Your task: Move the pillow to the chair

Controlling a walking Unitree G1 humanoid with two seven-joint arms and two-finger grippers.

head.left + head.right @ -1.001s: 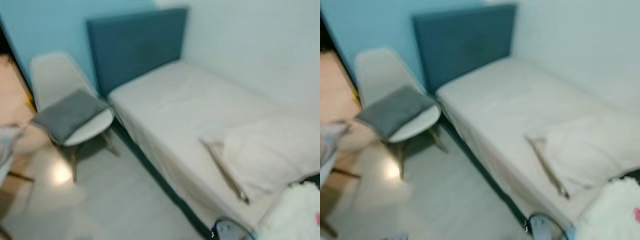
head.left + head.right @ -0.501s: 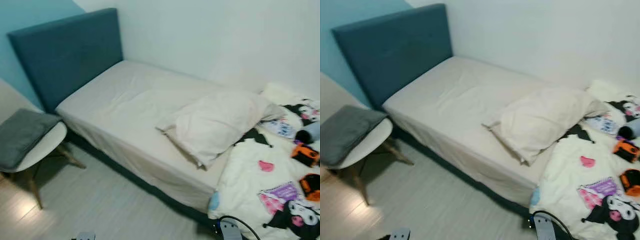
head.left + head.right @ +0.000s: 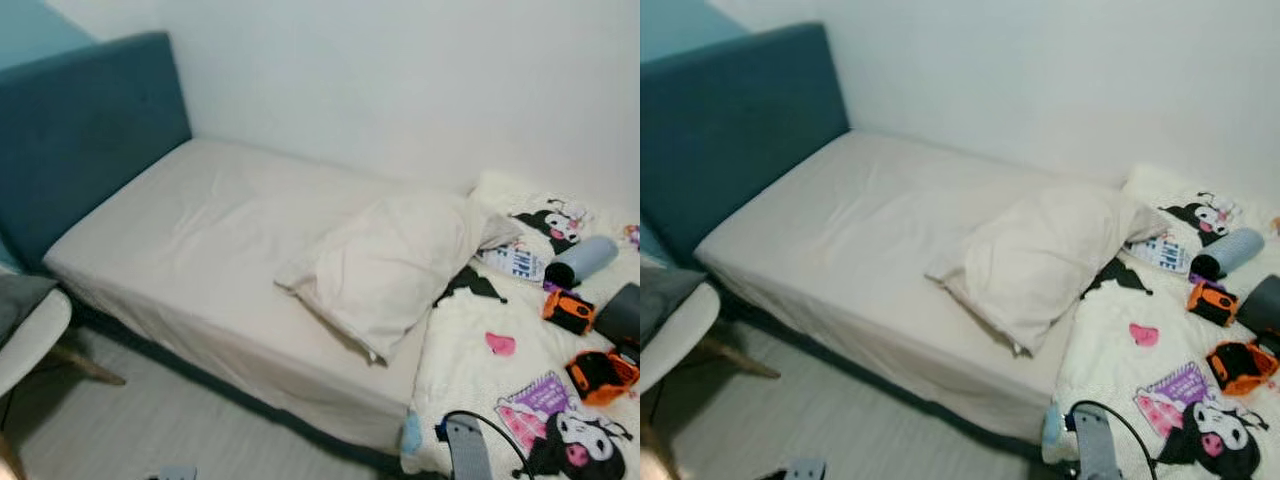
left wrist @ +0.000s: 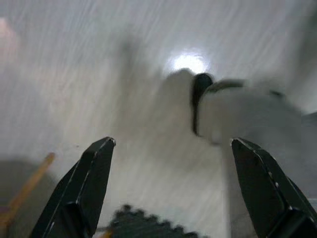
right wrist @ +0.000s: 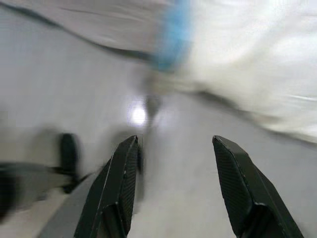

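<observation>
left gripper: fingers spread wide, grasping nothing; aimed down at blurred pale floor, moving roughly level.
right gripper: fingers likewise parted and empty; over floor just beside the bed's near edge.
pillow: cream, lying flat on the bed, toward the foot half, near the front edge; one corner overlapping the printed blanket. Untouched, pickup not yet begun.
chair: white seat with grey cushion, on the floor beside the headboard corner; well apart from pillow.
blanket clutter: orange toys, grey cylinder at foot end.
head views: whole bed layout, pillow and chair together.
wrist views: finger spread, floor glare, blanket's hanging edge.
</observation>
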